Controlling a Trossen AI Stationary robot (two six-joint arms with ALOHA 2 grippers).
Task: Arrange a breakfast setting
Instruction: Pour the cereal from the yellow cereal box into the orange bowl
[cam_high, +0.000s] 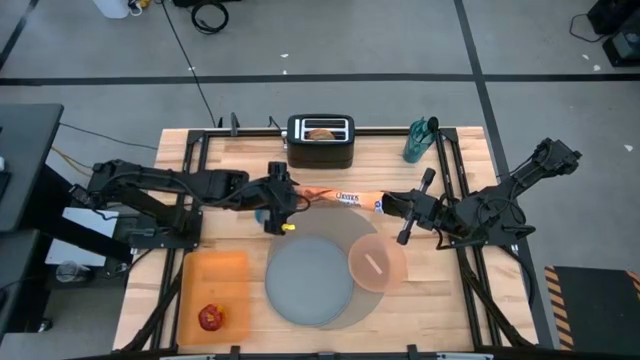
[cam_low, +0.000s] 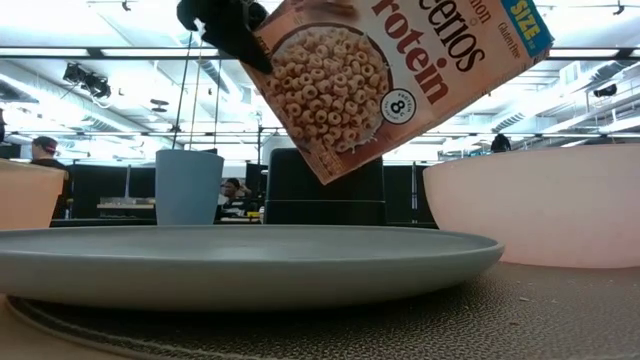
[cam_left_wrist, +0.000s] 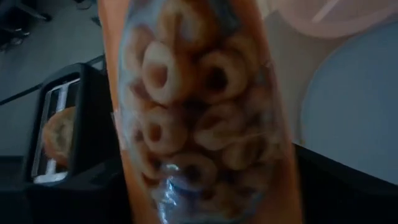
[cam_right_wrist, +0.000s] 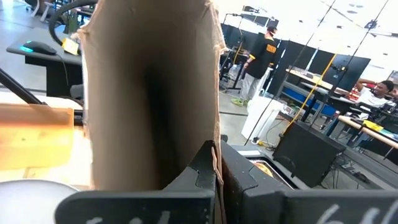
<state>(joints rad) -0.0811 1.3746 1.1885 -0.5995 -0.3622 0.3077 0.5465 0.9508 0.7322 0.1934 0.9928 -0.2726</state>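
We see the setting partly laid. The large round grey mat lies at the table's middle front, with the blue-grey plate on its left part and the translucent pink bowl on its right edge, a light strip, probably the spoon, lying inside it. The small blue cup stands behind the plate in the low view, near the left gripper.

Right now both arms meet over the back of the mat around a Cheerios cereal box, held in the air and tilted. The right gripper is closed on the box's open cardboard end; its fingers pinch a flap. The left gripper sits at the box's other end, and its wrist camera is filled by the box's printed face; its fingers stand open.

We judge that cereal is about to go into the bowl, or the box is being passed between arms.

Still left, as far as we can see: the bagel is in the black toaster at the back, and the red apple rests on the orange board at front left, away from the mat.
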